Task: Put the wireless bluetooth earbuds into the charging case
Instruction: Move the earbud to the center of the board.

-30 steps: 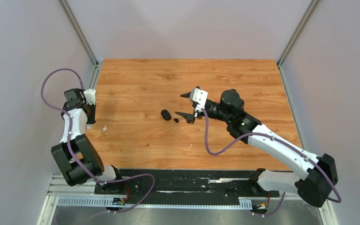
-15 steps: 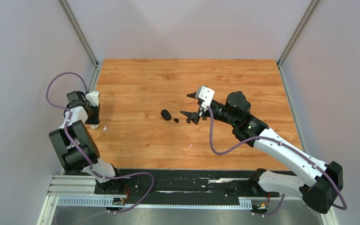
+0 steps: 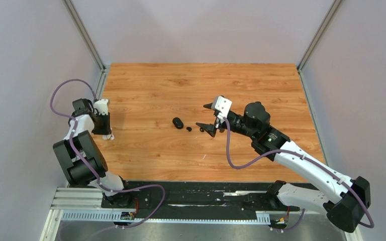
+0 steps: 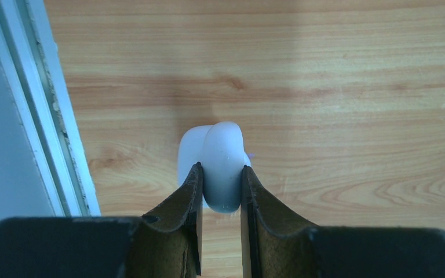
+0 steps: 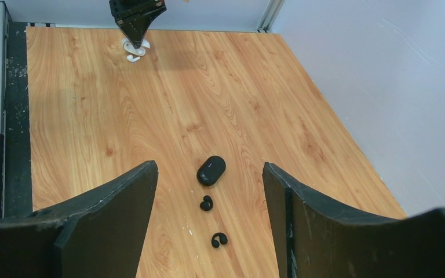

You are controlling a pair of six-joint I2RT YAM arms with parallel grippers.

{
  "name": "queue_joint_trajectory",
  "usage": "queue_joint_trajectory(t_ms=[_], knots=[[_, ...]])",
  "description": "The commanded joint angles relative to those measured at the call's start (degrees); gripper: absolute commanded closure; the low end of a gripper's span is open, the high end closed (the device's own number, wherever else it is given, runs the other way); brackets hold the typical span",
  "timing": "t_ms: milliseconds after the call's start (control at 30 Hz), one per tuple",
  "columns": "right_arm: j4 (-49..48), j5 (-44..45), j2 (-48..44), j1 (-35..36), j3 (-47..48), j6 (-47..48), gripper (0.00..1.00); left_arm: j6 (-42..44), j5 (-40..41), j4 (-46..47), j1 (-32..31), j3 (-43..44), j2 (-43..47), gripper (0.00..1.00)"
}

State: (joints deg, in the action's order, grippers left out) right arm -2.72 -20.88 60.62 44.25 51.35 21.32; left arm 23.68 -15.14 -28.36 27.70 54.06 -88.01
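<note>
- The wireless bluetooth earbuds (image 5: 207, 202): two black ones lie loose just beside the shut black case (image 5: 211, 170).
- My right gripper (image 3: 201, 115) hovers near them, spread wide; I'd centre one bud before closing.
- My left gripper (image 4: 221, 169) pinches the white case (image 4: 220, 156) at the table's left edge.

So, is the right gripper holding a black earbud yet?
No, the right gripper is open and empty; both black earbuds lie on the table beside the black case.
</note>
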Motion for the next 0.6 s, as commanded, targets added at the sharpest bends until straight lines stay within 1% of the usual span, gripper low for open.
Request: queue_joint_trajectory(t_ms=[0, 167, 300, 500, 567], knots=[[-1.0, 0.0, -2.7, 0.2, -1.0, 0.4, 0.30, -0.9, -1.7, -6.5, -0.8, -1.5, 2.5, 1.00], [-1.1, 0.1, -4.7, 0.2, -2.4, 1.5, 0.29, -2.3, -1.2, -8.8, -4.0, -4.0, 5.3, 1.00], [-1.1, 0.3, -6.1, 0.2, -3.4, 1.8, 0.29, -2.8, -0.8, -9.3, -9.8, -4.2, 8.1, 1.00], [-1.1, 0.5, -7.7, 0.1, -4.7, 2.1, 0.28, -4.5, 0.4, -11.0, -18.4, -1.8, 8.0, 1.00], [-1.1, 0.9, -7.9, 0.1, -5.1, 2.6, 0.29, -6.1, 0.3, -11.2, -20.2, -0.6, 7.7, 1.00]])
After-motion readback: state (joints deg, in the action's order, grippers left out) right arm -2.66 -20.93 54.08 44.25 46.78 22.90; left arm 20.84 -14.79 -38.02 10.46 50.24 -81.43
